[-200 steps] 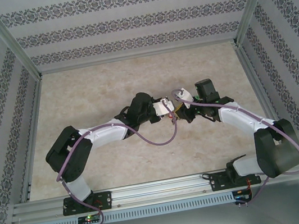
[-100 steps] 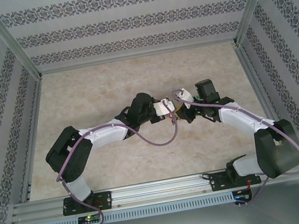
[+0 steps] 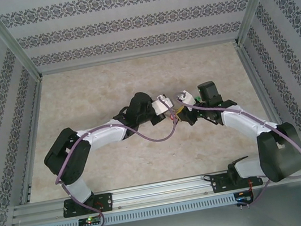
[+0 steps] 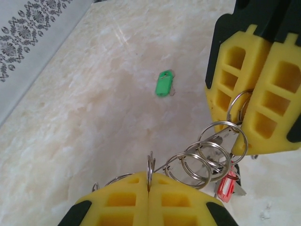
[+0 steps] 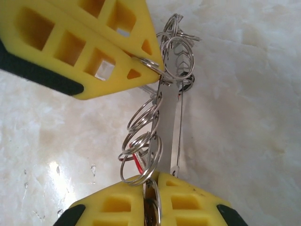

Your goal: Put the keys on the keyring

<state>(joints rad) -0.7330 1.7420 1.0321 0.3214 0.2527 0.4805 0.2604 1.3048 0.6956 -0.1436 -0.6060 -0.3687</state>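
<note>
Bench (image 3: 90, 94): pale marbled surface enclosed by patterned walls.
Left arm (image 3: 103, 136): reaches from its base at 7 o'clock in the top view toward the bench centre.
Right arm (image 3: 244, 124): reaches from its base at 5 o'clock toward the same spot, meeting the left arm tip to tip.
Left gripper (image 4: 148, 188): yellow jaws clenched together, pinching one split ring of the keyring between them.
Right gripper (image 5: 153, 188): yellow jaws clenched on a ring at the opposite end of the keyring; in the left wrist view it enters from 2 o'clock.
Keyring (image 4: 202, 157): silvery flat metal strip carrying a row of small split rings, suspended above the bench between the two grippers and gripped at both ends.
Green tag (image 4: 163, 84): lies flat on the bench, well apart from the keyring, at 12 o'clock from the left gripper.
Red key (image 4: 225, 188): hangs among the rings at 5 o'clock of the cluster, below the right gripper; whether it is threaded on cannot be told.
</note>
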